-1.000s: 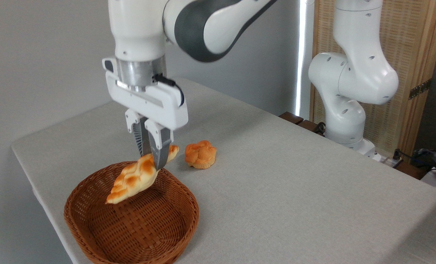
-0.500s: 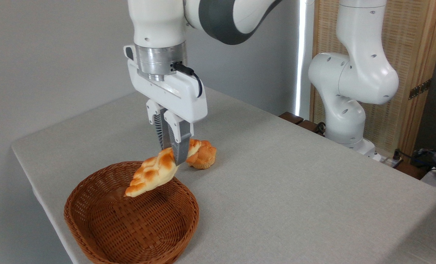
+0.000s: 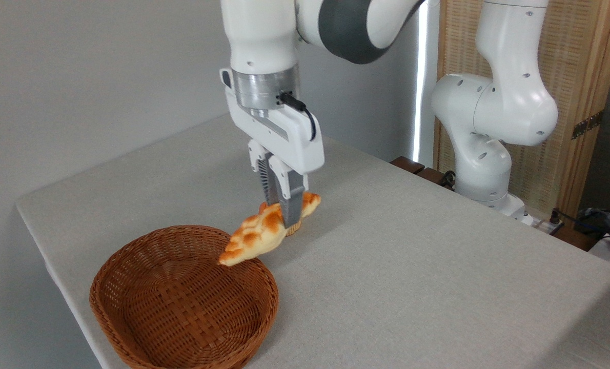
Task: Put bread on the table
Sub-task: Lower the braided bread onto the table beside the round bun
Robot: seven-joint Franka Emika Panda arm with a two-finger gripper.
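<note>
Now carrying the bread (image 3: 256, 238) off the basket (image 3: 130, 312).
My pincer (image 3: 286, 223) grips it, past the rim since a second ago; table (image 3: 412, 266) below, bun probably hidden behind.

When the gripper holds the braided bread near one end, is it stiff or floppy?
Probably fairly stiff: the bread juts from the gripper without sagging, only tilted down. Likely light, since a narrow pinch carries it. Its glossy top might let it pivot.

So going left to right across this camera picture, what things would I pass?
Wicker basket → braided bread held in the gripper → the arm's white base → wooden screen. The first two are over the table.
</note>
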